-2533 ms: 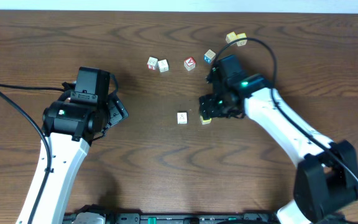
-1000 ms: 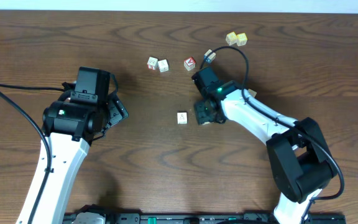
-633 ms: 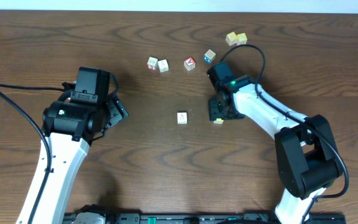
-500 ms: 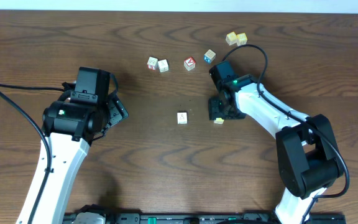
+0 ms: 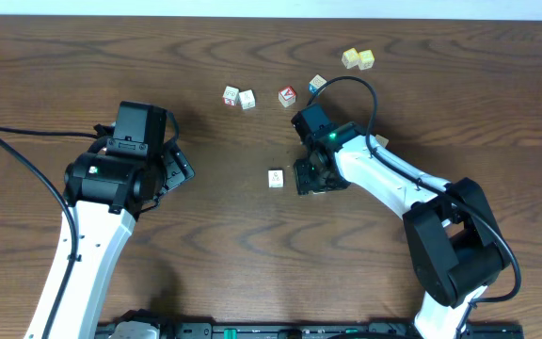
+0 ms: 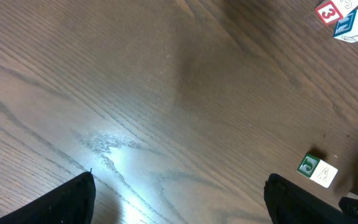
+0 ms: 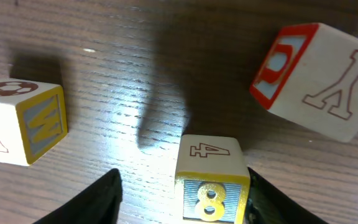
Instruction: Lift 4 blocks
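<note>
**Entry: wooden letter cubes, several, small, square-edged, faces printed.** All are laid out on a dark brown table (image 5: 459, 56) with strong grain and a dull sheen.

1. Number cube (image 7: 211, 180). One side is cream and printed with a "4"; the top is yellow-framed and carries a gold "8". It is placed between the matte black fingers of the right gripper (image 5: 310, 179). The jaws are spread wider than the cube, with one finger just beside it and a gap left at the other. The cube rests on the wood.
2. Lone white-topped cube (image 5: 276, 178). It is set flat on the table near the right gripper, on the side toward the left arm. A football emblem, a yellow-framed "W" and a red "A" are shown on its faces.
3. Red-marked white cube (image 5: 231, 95), at the far side of the table.
4. Neighbouring white cube (image 5: 247, 99), just beside item 3.

Left gripper (image 6: 180, 180): the black fingers are held wide apart over bare wood, with nothing between them.

Also noted: a red-bordered cube (image 7: 309, 81), seen at an angle near item 1.
</note>
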Tool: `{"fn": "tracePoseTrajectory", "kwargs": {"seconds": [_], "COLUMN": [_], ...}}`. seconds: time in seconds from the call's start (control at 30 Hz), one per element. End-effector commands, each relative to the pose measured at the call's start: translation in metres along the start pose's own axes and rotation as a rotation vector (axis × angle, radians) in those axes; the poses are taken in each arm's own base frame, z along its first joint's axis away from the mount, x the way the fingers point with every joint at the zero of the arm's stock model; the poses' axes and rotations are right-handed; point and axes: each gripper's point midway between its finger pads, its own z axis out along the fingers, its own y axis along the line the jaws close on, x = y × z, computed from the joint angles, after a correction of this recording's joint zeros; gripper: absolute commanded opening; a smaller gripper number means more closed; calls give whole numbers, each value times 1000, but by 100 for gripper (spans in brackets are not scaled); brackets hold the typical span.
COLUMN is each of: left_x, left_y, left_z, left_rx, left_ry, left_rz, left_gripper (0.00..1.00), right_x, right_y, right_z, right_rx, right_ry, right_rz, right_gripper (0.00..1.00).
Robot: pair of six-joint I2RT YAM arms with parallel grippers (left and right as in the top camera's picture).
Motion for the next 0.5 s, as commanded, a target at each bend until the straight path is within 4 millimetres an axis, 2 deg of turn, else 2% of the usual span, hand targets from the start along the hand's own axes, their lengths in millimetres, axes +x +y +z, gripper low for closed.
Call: {"fn": "tracePoseTrajectory", "kwargs": {"seconds": [0.0, 0.2, 0.33, 0.47], "left_x": [-4, -4, -4, -4], "left_y": [1, 1, 1, 1], "left_z": [-2, -2, -2, -2], "left_rx": [-8, -8, -8, -8], "left_ry": [-12, -12, -12, -12], "left_rz": [-17, -17, -17, -17], "left_gripper": [87, 87, 87, 87], "right_x": [1, 1, 2, 4], "right_y": [-7, -13, -13, -15], "right_z": [6, 6, 6, 9], "right_rx": [39, 71, 73, 81], "right_ry": [1, -5, -2, 0], "right_rz": [41, 31, 23, 23], "right_gripper": [53, 45, 31, 32]}}
